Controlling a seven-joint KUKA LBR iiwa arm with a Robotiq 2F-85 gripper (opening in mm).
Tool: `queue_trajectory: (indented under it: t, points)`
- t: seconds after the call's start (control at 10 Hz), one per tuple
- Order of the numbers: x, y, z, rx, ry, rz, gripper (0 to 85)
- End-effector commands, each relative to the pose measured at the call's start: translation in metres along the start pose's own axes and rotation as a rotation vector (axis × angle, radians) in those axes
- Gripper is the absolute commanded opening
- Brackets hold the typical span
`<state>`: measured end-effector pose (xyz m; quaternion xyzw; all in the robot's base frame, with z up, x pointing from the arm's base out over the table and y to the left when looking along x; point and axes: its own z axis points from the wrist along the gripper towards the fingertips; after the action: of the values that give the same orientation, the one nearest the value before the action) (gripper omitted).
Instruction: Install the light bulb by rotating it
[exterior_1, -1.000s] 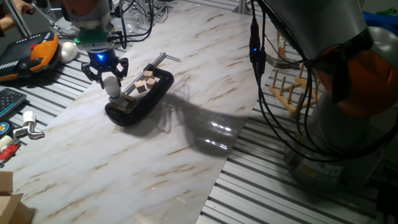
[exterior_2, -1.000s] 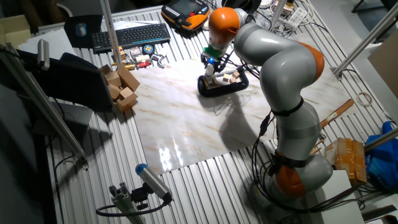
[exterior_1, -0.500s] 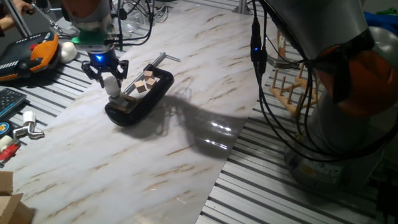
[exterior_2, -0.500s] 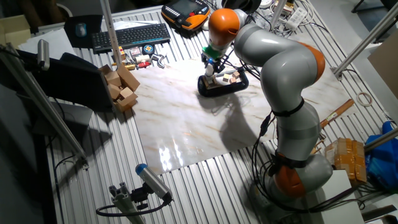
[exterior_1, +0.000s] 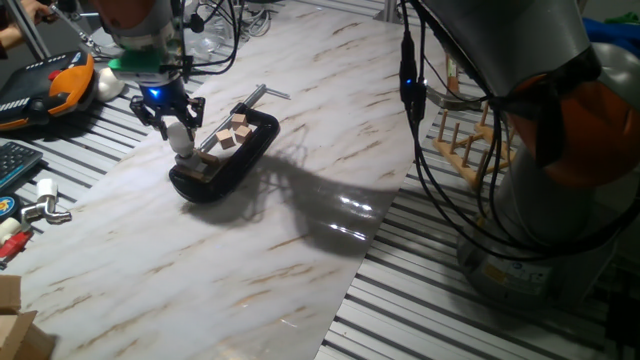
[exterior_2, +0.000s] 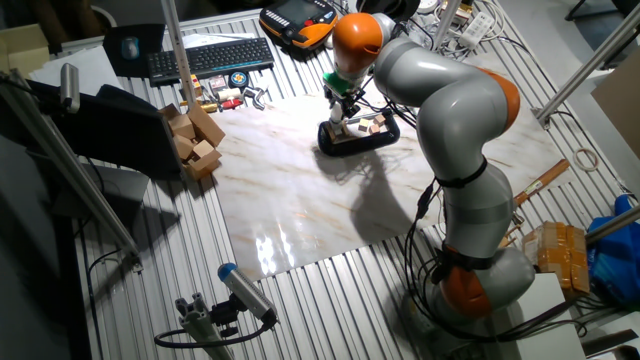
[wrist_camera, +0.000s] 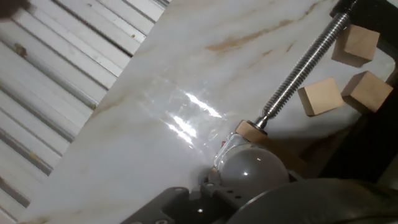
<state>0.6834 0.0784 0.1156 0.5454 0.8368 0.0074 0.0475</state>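
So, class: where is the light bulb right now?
In one fixed view, the light bulb sits between the gripper fingers, at the left end of the black clamp, beside the wooden blocks.

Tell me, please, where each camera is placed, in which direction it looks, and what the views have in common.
One fixed view: above the table, looking down across the marble sheet at the black clamp; the pincer grips the light bulb, arm body at right.
The other fixed view: high, looking down over the whole arm to the clamp beyond.
Hand view: on the hand, looking down past the bulb at wooden blocks and a threaded rod.
Shared: bulb, clamp and blocks appear in all three.
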Motion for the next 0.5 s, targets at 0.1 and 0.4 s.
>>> queue_trajectory:
  t: [0.1, 0.4]
  points:
    - [-0.0003, -0.0001, 0.0005, -0.003, 0.003, 0.020, 34.0]
    - [0.0005, -0.0001, 0.0008, -0.017, -0.021, 0.067, 34.0]
